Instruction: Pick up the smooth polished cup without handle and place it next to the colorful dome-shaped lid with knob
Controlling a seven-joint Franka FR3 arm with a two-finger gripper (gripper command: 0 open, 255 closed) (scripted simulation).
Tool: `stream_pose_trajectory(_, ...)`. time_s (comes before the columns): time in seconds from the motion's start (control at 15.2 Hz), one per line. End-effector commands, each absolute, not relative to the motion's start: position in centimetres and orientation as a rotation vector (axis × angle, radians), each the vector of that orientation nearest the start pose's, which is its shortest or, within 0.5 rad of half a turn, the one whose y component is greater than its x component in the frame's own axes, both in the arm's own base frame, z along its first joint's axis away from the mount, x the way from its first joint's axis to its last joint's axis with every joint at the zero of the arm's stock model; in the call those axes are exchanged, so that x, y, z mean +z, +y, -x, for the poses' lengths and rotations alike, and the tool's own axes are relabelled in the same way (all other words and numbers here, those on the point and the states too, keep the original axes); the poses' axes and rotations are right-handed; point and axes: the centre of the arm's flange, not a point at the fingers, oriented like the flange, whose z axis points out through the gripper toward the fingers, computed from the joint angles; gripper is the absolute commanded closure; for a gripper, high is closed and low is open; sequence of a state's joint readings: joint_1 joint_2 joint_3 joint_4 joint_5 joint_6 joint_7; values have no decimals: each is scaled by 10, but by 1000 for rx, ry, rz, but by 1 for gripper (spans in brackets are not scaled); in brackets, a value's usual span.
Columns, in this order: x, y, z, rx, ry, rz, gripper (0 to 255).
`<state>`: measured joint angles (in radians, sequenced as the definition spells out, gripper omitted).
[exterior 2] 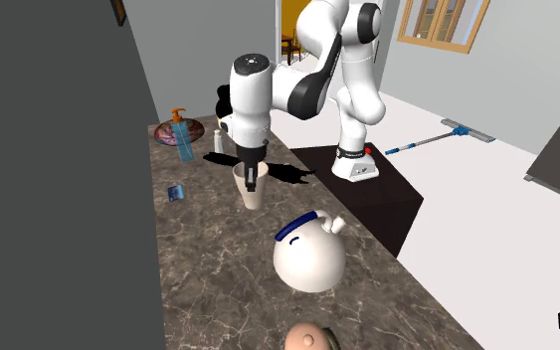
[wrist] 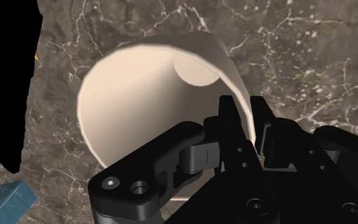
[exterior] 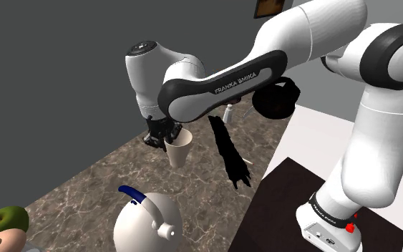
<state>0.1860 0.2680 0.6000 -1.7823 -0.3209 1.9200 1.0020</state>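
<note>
1. My gripper (wrist: 250, 127) is closed almost fully, pinching the wall of the cream handleless cup (wrist: 133, 108) at its rim. One finger sits inside the mouth and the other outside. I judge a rim pinch suits it because the body looks too wide to span.
2. The cup hangs under my hand with its mouth up, leaning a little in the shoulder view. I cannot tell whether its base rests on the dark veined countertop (exterior 2: 208, 268) or is just clear of it.
3. The grip is off-centre on a smooth wall, so the cup may swing or slip. A slow carry seems wise.
4. A white rounded kettle (exterior 2: 307, 257) with a blue handle stands on the other side of the cup from the goal. My path should lead away from it.
5. The dome-shaped lid with a knob (exterior 2: 307, 340) lies at the far end of the counter, well apart from the cup, so the whole carry is yet to do.
6. A blue soap bottle with an orange pump (exterior 2: 180, 137) and a small blue block (exterior 2: 175, 192) sit toward the wall, near that path.
</note>
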Motion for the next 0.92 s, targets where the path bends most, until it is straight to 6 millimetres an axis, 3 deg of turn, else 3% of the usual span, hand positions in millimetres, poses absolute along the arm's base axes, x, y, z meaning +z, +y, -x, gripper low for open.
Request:
stream_pose_trajectory(0.0,432,401,-465,-109,172,3286,255)
stream_pose_trajectory(0.86,500,401,-465,-109,172,3286,255)
